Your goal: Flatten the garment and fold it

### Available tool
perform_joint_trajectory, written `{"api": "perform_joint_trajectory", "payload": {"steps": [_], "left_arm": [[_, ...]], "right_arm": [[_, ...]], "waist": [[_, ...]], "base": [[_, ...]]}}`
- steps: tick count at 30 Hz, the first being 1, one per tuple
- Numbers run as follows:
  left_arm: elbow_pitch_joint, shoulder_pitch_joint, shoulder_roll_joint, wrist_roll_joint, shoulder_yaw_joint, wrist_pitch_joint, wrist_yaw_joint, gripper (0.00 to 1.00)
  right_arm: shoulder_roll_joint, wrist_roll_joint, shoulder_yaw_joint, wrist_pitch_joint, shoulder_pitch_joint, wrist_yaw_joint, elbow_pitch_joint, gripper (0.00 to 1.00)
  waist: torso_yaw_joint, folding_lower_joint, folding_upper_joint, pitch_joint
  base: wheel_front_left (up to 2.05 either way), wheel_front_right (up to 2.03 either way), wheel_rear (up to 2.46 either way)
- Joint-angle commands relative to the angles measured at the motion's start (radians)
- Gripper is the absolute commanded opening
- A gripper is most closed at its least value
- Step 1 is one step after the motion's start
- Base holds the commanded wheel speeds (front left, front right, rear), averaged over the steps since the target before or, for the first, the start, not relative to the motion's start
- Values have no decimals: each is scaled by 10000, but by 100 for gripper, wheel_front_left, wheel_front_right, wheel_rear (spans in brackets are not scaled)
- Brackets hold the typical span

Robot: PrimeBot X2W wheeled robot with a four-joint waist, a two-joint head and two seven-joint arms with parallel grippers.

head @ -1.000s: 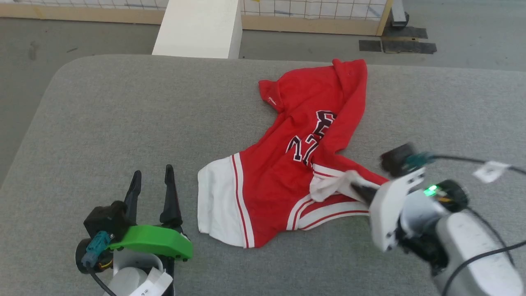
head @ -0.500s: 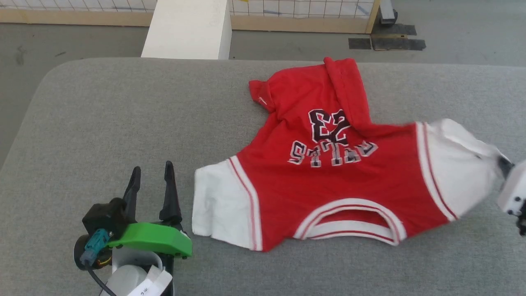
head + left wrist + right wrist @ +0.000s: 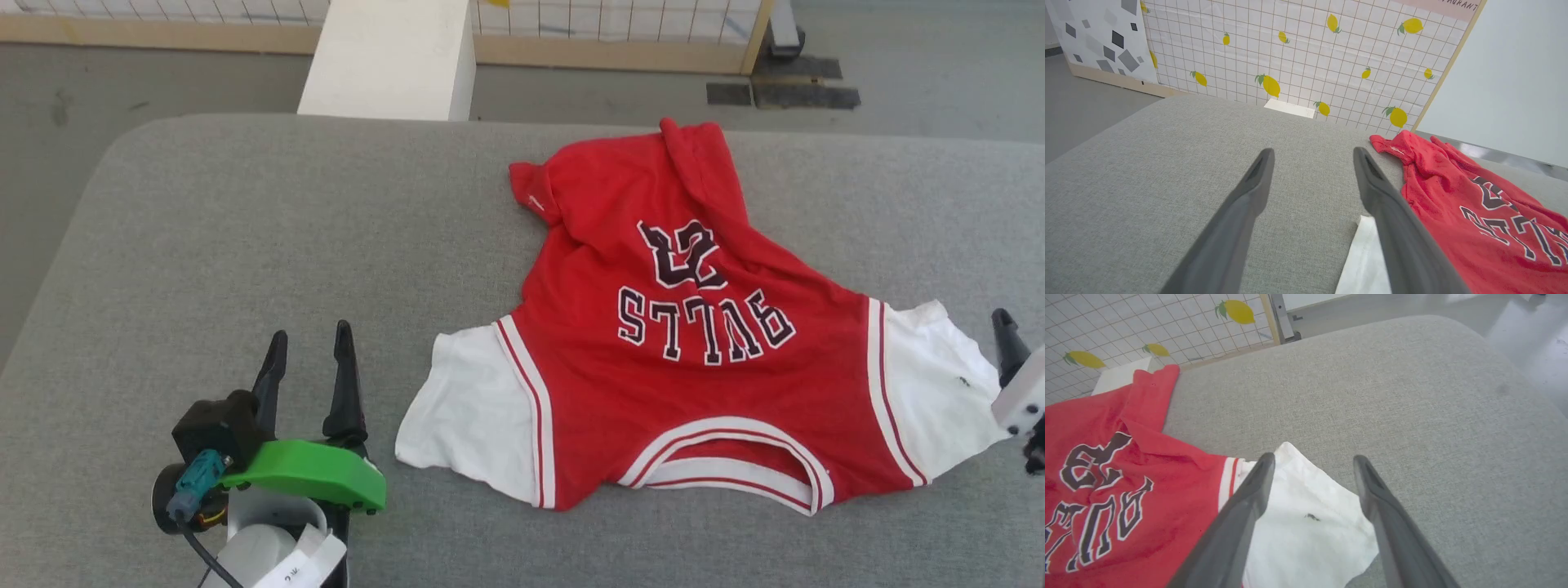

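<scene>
– Garment [image 3: 694, 359] first: where do you have it?

– You have the red jersey shirt, with white short sleeves, red-white striped trim and a black, white-outlined "BULLS 23" print, lying print-up on the grey fabric-covered table [image 3: 245, 229], right of centre in your head view. Its collar points to 6 o'clock, so the print reads upside down to you. The hem end at 12 o'clock is narrowed and folded over itself.

– And your tools?

– Your left gripper [image 3: 311, 331] sits at 8 o'clock from the shirt, near the white sleeve [image 3: 473, 408] but apart from it, jaws spread wide and holding nothing. Your right gripper [image 3: 1314, 456] is at 4 o'clock, its two dark fingers parted wide over the other white sleeve [image 3: 1306, 539], with no cloth pinched between them. Whether the tips touch that sleeve, you cannot tell.

– Anything else?

– A white block [image 3: 392, 57] stands past the table at 11 o'clock.
</scene>
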Motion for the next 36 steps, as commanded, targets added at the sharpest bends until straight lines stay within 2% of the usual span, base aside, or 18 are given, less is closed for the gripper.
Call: {"api": "perform_joint_trajectory", "payload": {"steps": [1, 6, 10, 15, 17, 20, 24, 31, 33, 36], "left_arm": [[18, -65, 99, -159, -11, 36, 16, 100], [-52, 157, 137, -264, -34, 246, 85, 100], [-235, 47, 13, -581, -211, 1496, 388, 100], [2, -507, 251, -781, -1092, 5351, 1181, 100], [183, -847, 476, -682, -1467, 6650, 1349, 100], [651, -1308, 783, -403, -1952, 8038, 1516, 100], [1327, -1698, 837, -266, -2212, 8786, 1624, 100], [2341, -1652, 389, -583, -2700, 9427, 1322, 100], [2361, -1556, 256, -779, -2729, 9425, 1157, 0], [2177, -1445, 142, -998, -2623, 9206, 1037, 0]], "right_arm": [[190, 186, 110, -289, 459, -13, -279, 100], [621, 567, 454, -789, 1657, -13, -1291, 100], [889, 839, 521, -819, 2307, -13, -1894, 100], [1025, 842, 634, -685, 2550, -13, -2366, 100], [1054, 836, 693, -653, 2516, -13, -2486, 100], [1085, 858, 757, -648, 2461, -13, -2621, 100], [1110, 933, 820, -675, 2379, -13, -2723, 100], [1127, 903, 716, -748, 2286, -13, -2701, 100], [1129, 887, 659, -768, 2268, -13, -2685, 100], [1119, 727, 506, -764, 2175, -13, -2649, 100]], "waist": [[46, 0, 0, -244], [-47, 0, 0, -475], [-132, 0, 0, -538], [-320, 0, 0, -439], [-425, 0, 0, -335], [-541, 0, 0, -177], [-723, 0, 0, 49], [-920, 0, 0, 230], [-915, 0, 0, 265], [-861, 0, 0, 331]], "base": [[0, 0, 0], [0, 0, 0], [0, 0, 0], [0, 0, 0], [0, 0, 0], [0, 0, 0], [0, 0, 0], [0, 0, 0], [0, 0, 0], [0, 0, 0]]}}
